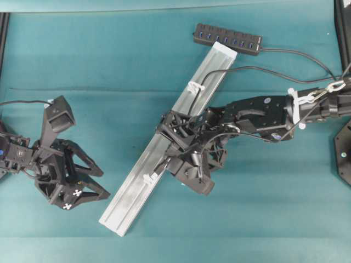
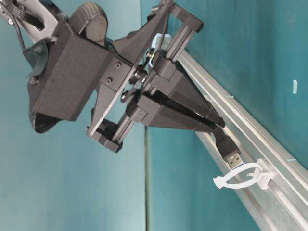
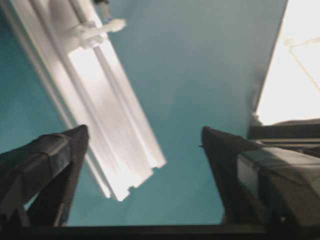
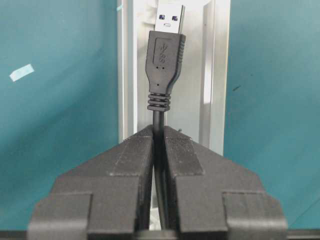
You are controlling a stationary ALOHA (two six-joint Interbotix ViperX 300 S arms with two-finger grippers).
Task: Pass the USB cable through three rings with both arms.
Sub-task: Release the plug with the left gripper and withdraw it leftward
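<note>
Threading at the last ring (image 2: 243, 179): right gripper (image 4: 159, 142) fingers clamp the USB cable (image 4: 165, 60); left gripper (image 1: 82, 183) gapes empty, next to receive the plug.

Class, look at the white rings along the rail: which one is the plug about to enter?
The ring nearest the rail's lower end: the USB plug points at it from just short, while the upper ring sits far behind.
</note>
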